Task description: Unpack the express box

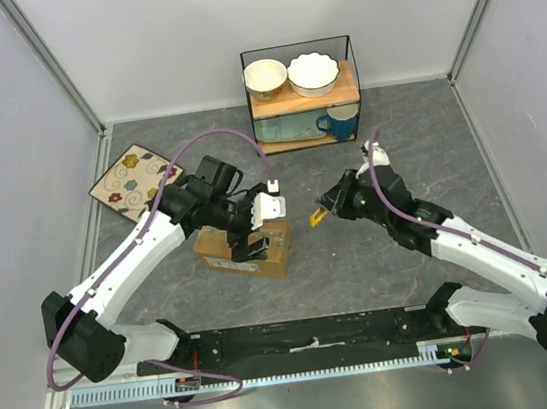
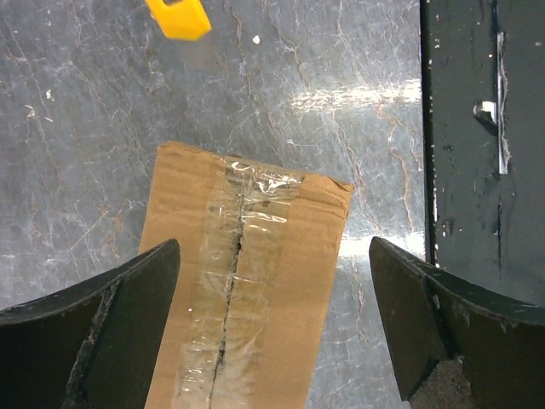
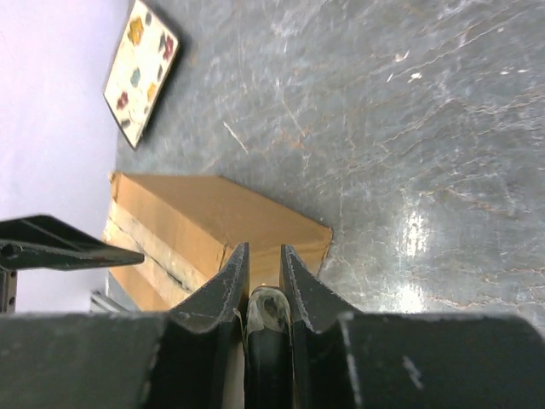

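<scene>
Left fingers (image 2: 111,324) gape wide over express box (image 2: 281,256) — clamp its sides first. Right fingers (image 3: 223,285), closed on yellow knife (image 1: 316,217), should slit tape seam (image 2: 232,256) shallow — blade kept centred.

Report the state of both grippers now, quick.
Left gripper: open over the cardboard box, holding nothing.
Right gripper: closed on the yellow knife.

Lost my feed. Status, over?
Left end effector open over express box. Right end effector shut on yellow utility knife. Flaps closed, tape on seam.
</scene>
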Action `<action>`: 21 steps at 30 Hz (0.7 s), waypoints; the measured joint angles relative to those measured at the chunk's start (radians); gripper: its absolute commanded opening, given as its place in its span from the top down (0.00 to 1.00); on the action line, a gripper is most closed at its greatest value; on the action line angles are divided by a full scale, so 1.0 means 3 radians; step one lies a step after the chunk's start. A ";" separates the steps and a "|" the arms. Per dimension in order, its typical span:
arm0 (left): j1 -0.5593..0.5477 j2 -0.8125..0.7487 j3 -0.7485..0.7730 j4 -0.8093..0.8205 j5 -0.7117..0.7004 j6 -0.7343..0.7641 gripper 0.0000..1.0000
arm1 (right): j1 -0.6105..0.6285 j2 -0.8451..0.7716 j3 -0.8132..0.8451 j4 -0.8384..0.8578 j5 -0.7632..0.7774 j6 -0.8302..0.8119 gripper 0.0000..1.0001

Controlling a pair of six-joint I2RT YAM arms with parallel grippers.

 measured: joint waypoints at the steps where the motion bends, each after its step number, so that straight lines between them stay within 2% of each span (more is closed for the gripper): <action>1: -0.0019 -0.0006 0.0019 -0.0010 -0.0025 -0.0006 0.01 | -0.0033 -0.0106 -0.0084 0.0076 0.0066 0.0111 1.00; 5: -0.0107 -0.0057 0.0036 -0.0011 -0.0179 -0.0005 0.01 | -0.0072 -0.0259 -0.0393 0.0323 0.0225 0.0520 1.00; 11: -0.0462 -0.0158 -0.0052 0.0206 -0.0526 0.0003 0.01 | -0.0084 -0.0146 -0.0626 0.0619 0.0253 0.0955 1.00; 21: -0.0568 0.0080 -0.0209 0.0375 -0.0779 0.0010 0.01 | -0.0167 -0.0131 -0.0697 0.1039 0.0253 0.1208 1.00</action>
